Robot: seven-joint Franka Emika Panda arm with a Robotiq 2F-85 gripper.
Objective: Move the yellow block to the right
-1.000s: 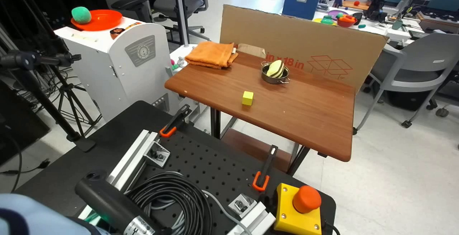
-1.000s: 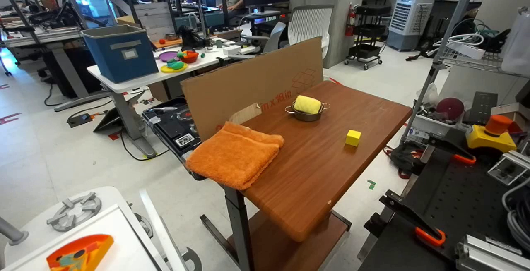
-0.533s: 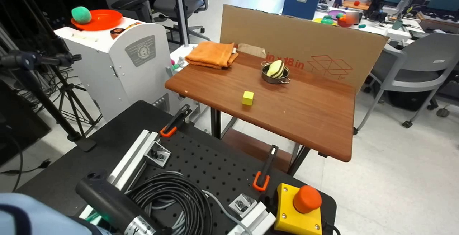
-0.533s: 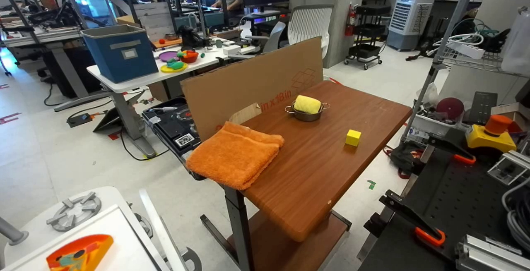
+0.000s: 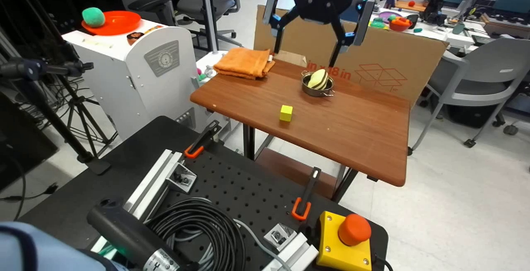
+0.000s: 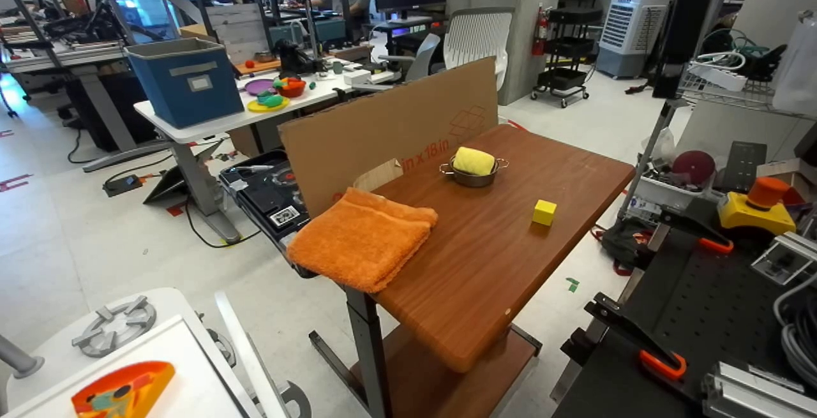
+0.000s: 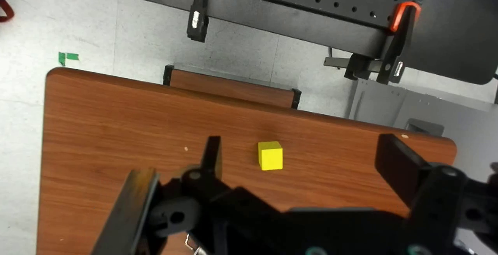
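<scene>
The yellow block [image 5: 285, 113], a small plain cube, sits on the brown wooden table, near the edge facing the black bench. It also shows in an exterior view [image 6: 544, 212] and in the wrist view [image 7: 270, 156]. My gripper [image 5: 304, 58] hangs high above the table, its fingers pointing down and spread wide with nothing between them. In the wrist view the open fingers [image 7: 299, 141] frame the block, which lies well below and nearer the left finger. Only a dark part of the arm or gripper [image 6: 686, 41] shows at the upper right of an exterior view.
A small metal pot [image 5: 316, 90] holding a round yellow-and-black object [image 5: 319, 79] stands farther back. A folded orange cloth [image 5: 244, 63] lies at one table end. A cardboard panel [image 5: 352, 51] stands along the back edge. Clamps and a yellow red-button box [image 5: 331, 258] are on the bench.
My open gripper has come into view from above in an exterior view, over the back of the table. A dark arm part now shows at upper right. The yellow block has not moved.
</scene>
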